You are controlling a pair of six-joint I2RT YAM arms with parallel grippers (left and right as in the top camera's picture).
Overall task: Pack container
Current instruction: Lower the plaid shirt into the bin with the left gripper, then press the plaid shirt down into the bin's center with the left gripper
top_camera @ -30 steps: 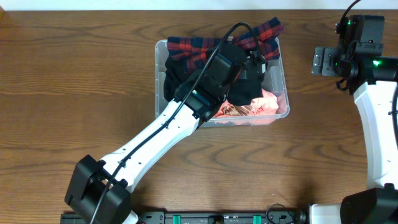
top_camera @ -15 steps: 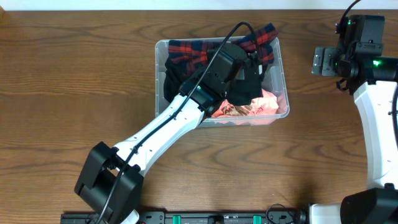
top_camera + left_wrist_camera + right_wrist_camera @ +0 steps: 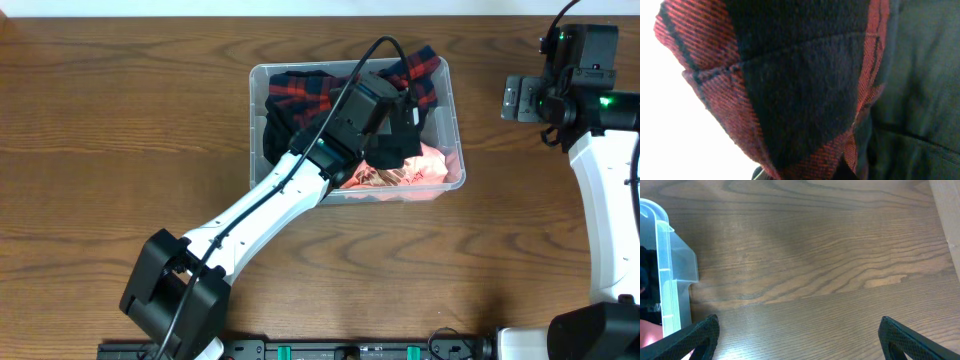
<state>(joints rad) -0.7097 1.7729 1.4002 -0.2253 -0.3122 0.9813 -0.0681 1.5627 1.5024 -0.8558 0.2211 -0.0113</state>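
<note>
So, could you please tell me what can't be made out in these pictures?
Left gripper, fingers: overhead, hidden under its own wrist; left wrist view, plaid cloth covers the middle of the frame.
Container floor: overhead, covered by clothes and the left arm.
Container, right wrist view: cut off at the left edge.
Right gripper, fingers: right wrist view, cut off by the bottom edge.

Middle of frame covered by red-black plaid cloth (image 3: 790,85); dark fabric (image 3: 920,75) at right.
</note>
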